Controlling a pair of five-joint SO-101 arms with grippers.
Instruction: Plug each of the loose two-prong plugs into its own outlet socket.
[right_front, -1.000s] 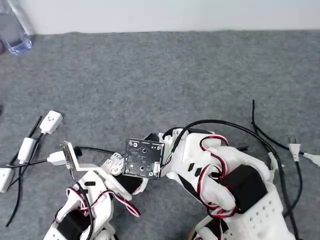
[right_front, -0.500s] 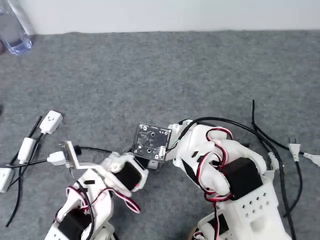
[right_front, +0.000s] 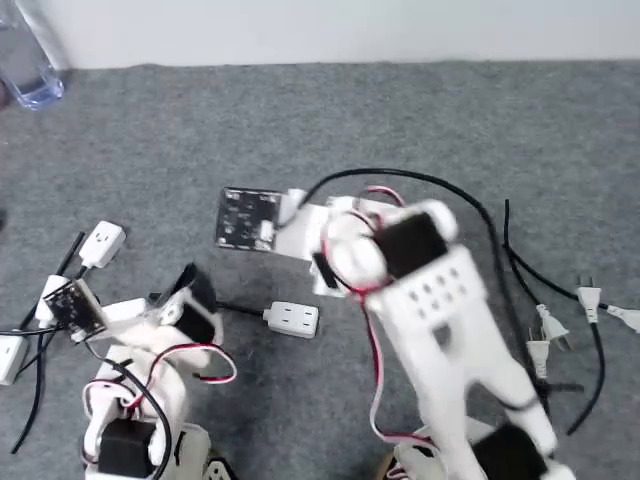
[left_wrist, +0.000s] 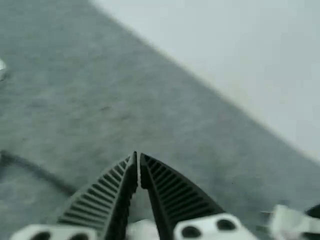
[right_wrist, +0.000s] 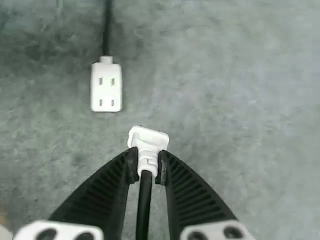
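Note:
My right gripper is shut on a white two-prong plug, whose black cord runs back between the fingers. The plug hangs above the grey carpet, a short way from a white outlet socket lying face up. In the high view that socket lies mid-table between the two arms. My left gripper is shut with nothing between its tips and points over bare carpet toward the wall. Four more loose plugs lie at the right. Other sockets lie at the left.
Black cords loop over the carpet on the right, and more cords trail among the sockets on the left. A clear bottle stands at the far left corner. A pale wall borders the carpet at the back.
The right arm has stretched out and up over the middle of the carpet. The left arm has pulled back to the left. The mid-table socket has come into the open.

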